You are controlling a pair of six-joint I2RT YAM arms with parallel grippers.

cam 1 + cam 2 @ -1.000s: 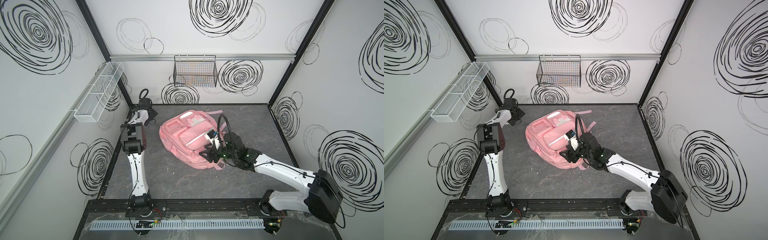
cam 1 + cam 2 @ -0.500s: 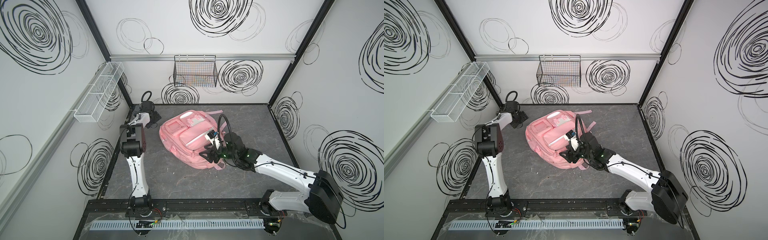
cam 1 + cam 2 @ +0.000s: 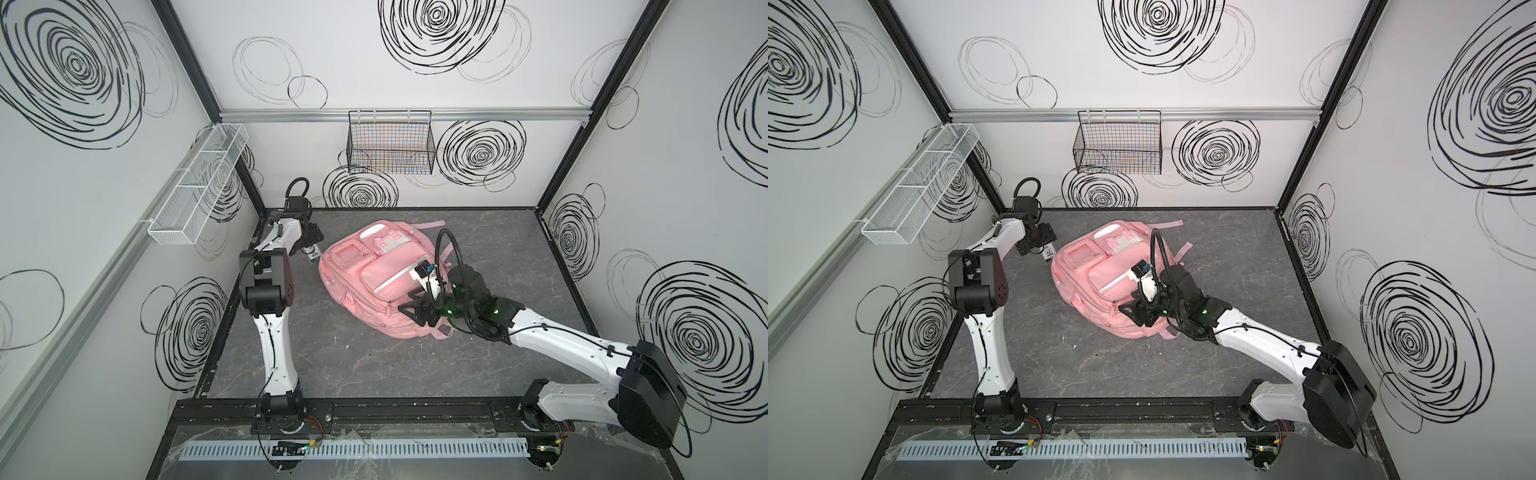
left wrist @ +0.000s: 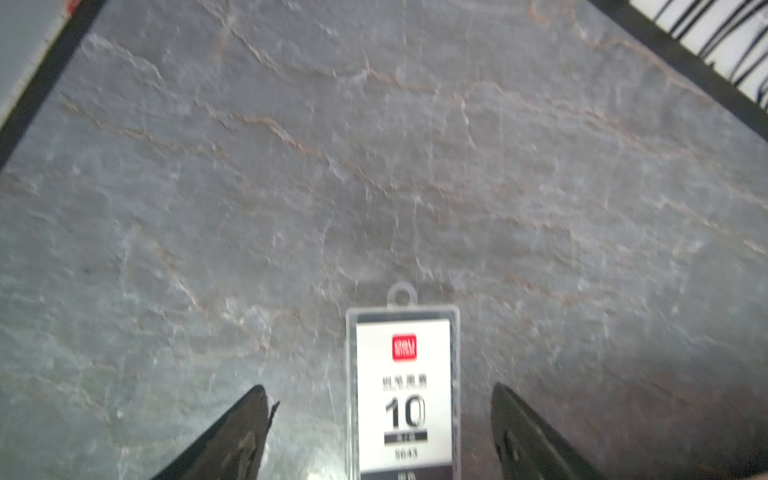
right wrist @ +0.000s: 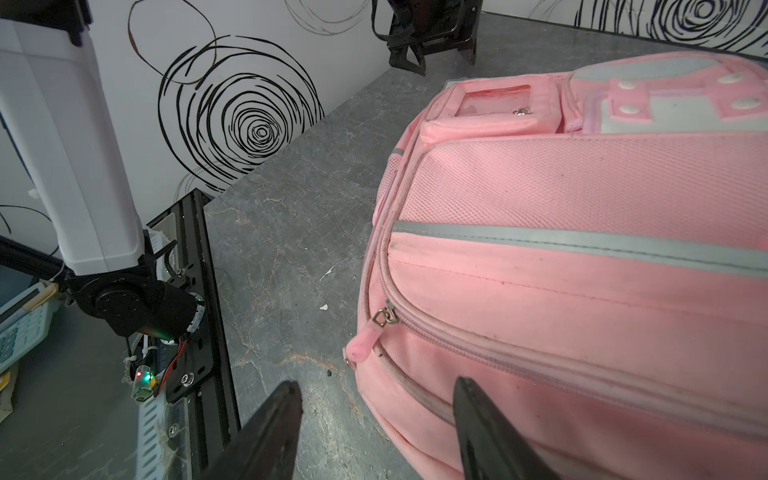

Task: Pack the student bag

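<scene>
Pink student bag (image 3: 374, 270) by right gripper (image 5: 376, 382) (jaws apart)

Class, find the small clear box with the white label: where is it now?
In both top views the box lies on the table at the back left, between the open fingers of the left gripper, just left of the pink backpack.

Dark grey stone-patterned table (image 3: 374, 357) with a large pink student bag (image 3: 376, 270) lying at frame centre, and a small clear labelled case (image 3: 312, 251) just left of it.
</scene>
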